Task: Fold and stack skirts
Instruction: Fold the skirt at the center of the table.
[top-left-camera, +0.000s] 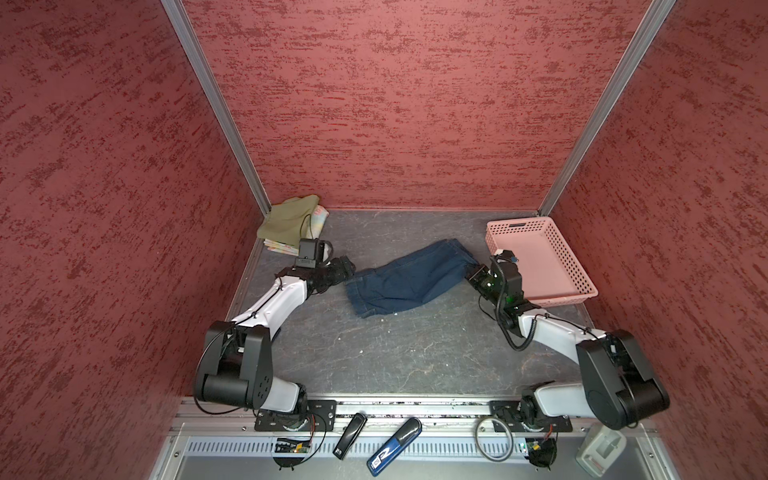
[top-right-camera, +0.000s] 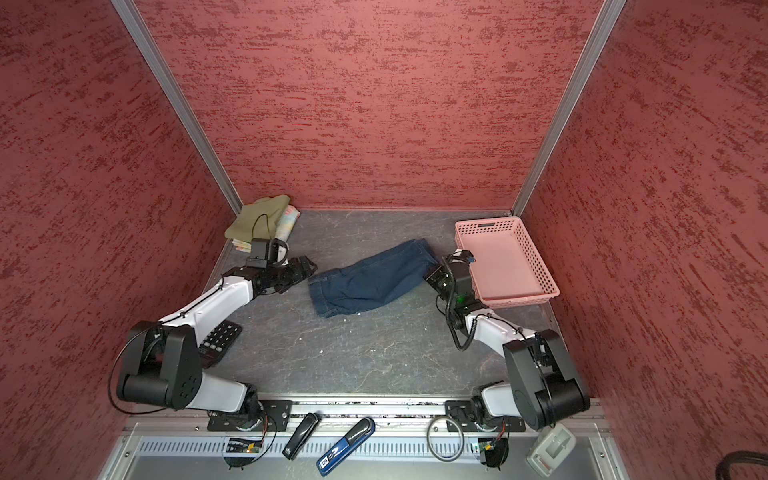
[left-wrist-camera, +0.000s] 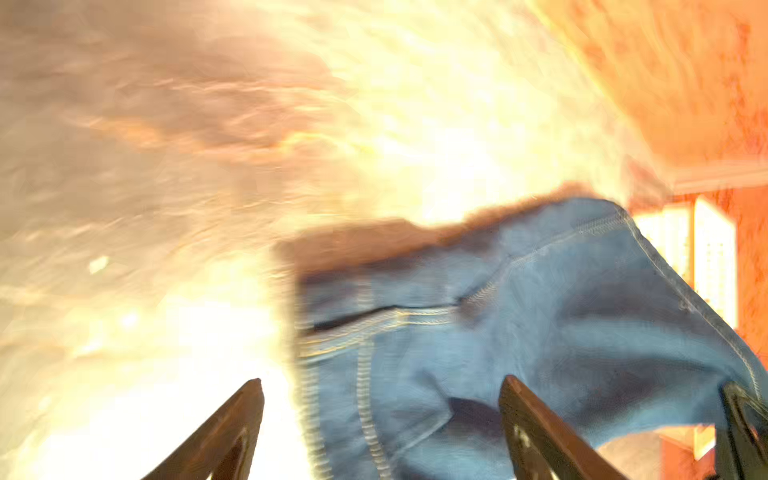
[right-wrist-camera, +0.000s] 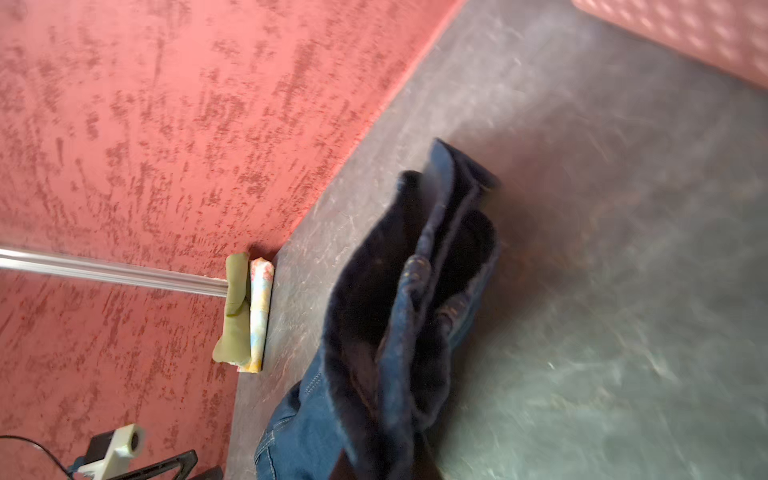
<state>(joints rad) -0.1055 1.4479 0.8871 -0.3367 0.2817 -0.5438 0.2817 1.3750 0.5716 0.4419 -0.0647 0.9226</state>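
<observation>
the denim skirt (top-left-camera: 409, 278) is held up off the table (top-left-camera: 395, 357) by the right pincer, in the middle, between the two arms. in both top views its long axis is seen running from one pincer to the other, slanted so that the end on the right arm's side lies nearer the back wall. the right pincer (top-left-camera: 470, 272) is closed on that end, just beside the pink basket (top-left-camera: 515, 226). in the right wrist view the denim is bunched and drawn up close to the camera, which is read as a grip on the cloth, though the pincer itself is hidden there. the left pincer (top-left-camera: 348, 268) is spread wide and nothing is held in it. it is set at the skirt's opposite, broader end. in the left wrist view, which is blurred and washed out, the stitched edge is found between the fingers (left-wrist-camera: 245, 419), one over bare table and one over the cloth. whether the cloth is touched cannot be told. the free end is thus placed straight ahead of the left pincer and just beside it, and the left arm is by far the nearer to it. a closing on that edge is judged to be what the coming move calls for, so that the skirt can be stretched along its length and folded. the olive skirt (top-left-camera: 286, 220) is stacked on the flowered skirt (top-left-camera: 321, 216) in the far corner on the left arm's side, both folded. the denim one is judged the last to be folded and added.
</observation>
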